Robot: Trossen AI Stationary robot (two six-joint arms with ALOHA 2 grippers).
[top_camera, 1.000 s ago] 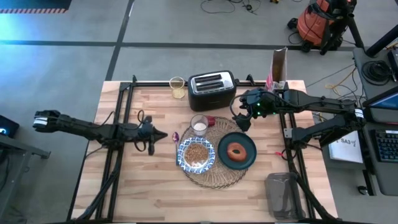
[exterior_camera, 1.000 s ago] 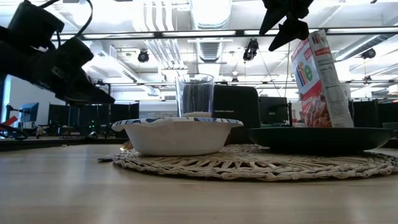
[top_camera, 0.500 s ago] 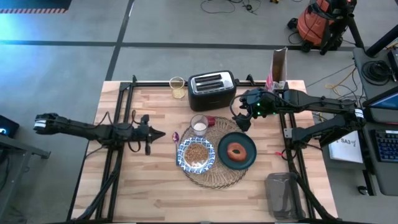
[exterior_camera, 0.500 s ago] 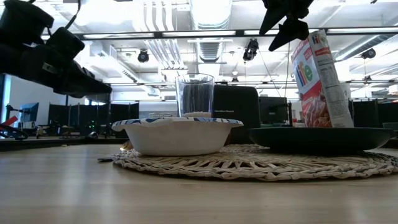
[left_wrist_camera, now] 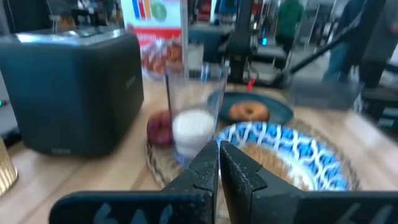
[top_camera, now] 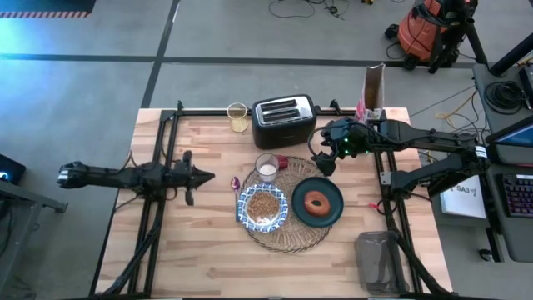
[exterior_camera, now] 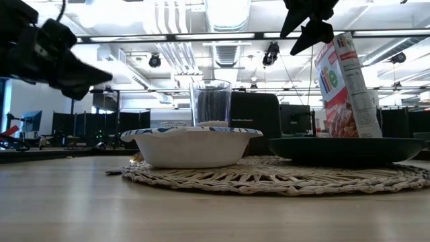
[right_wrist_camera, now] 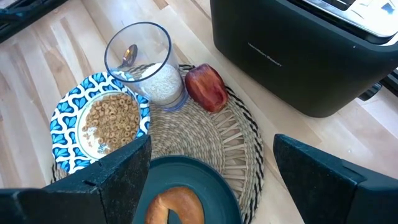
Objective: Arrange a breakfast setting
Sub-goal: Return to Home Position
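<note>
The round woven placemat (top_camera: 291,237) lies mid-table. On it rest the blue-and-white bowl (top_camera: 262,207) with cereal, the dark teal plate (top_camera: 331,215) bearing the brown ring pastry (top_camera: 316,202), and the clear glass (top_camera: 266,167) with something white in its bottom. A red fruit-like thing (right_wrist_camera: 205,87) lies beside the glass. My left gripper (top_camera: 208,176) is shut with nothing in it, left of the mat and nearly level. My right gripper (top_camera: 323,162) hangs open above the mat's far right, tilted down at the plate (right_wrist_camera: 205,180).
A black toaster (top_camera: 283,119) stands behind the mat, a small yellowish glass (top_camera: 237,117) to its left, and a cereal box (top_camera: 375,87) at the far right. A grey container (top_camera: 379,262) sits at the near right. A small dark object (top_camera: 235,182) lies left of the bowl.
My left gripper has drawn back toward the table's left edge, away from the mat. It has risen a little and tipped up toward level, staying shut. My right gripper and the setting have kept still.
</note>
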